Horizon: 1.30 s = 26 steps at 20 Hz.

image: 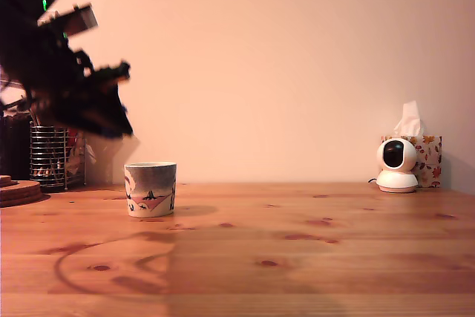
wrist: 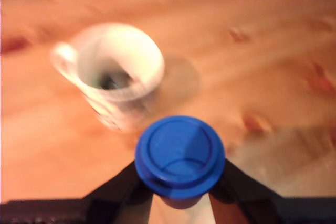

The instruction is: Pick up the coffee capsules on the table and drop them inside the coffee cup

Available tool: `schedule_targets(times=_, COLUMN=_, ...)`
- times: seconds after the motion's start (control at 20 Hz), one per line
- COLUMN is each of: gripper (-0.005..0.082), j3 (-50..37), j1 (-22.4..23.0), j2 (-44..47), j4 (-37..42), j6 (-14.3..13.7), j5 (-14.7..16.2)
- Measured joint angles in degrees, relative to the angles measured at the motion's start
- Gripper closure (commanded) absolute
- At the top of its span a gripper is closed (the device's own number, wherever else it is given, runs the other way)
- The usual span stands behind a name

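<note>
My gripper (wrist: 180, 182) is shut on a blue coffee capsule (wrist: 180, 156), its flanged rim facing the wrist camera between the two dark fingers (wrist: 113, 190). In the wrist view the capsule hangs above the table (wrist: 273, 51), just beside the white coffee cup (wrist: 121, 72). A small handle shows on the cup's side. A dark shape lies inside the cup, too blurred to name. In the exterior view the black arm and gripper (image: 111, 109) hang up and to the left of the painted coffee cup (image: 151, 189), which stands upright on the pine table (image: 297, 257).
A wire utensil holder (image: 56, 155) stands at the back left of the exterior view, behind the arm. A stack of wooden coasters (image: 18, 191) lies at the left edge. A white dome camera (image: 397, 165) and a tissue box (image: 427, 157) stand at the back right.
</note>
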<state>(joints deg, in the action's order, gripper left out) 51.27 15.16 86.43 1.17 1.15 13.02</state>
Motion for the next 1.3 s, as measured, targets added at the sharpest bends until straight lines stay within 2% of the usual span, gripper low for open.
schedule_targets(times=0.2, gripper=0.0609, j3=3.4, j1=-2.2, j2=0.3, j4=-0.2, j6=0.0, j5=0.6)
schedule_targets(times=0.35, gripper=0.0609, j3=8.0, j1=-2.9, j2=3.8, j4=-0.5, j6=0.1, j5=1.6)
schedule_targets(times=0.5, gripper=0.0609, j3=11.3, j1=-3.0, j2=8.6, j4=-1.6, j6=0.0, j5=3.0)
schedule_targets(times=0.7, gripper=0.0609, j3=16.0, j1=-2.9, j2=14.6, j4=-3.7, j6=-0.2, j5=3.1)
schedule_targets(times=1.3, gripper=0.0609, j3=28.1, j1=-2.9, j2=24.6, j4=-7.3, j6=-1.5, j5=4.4)
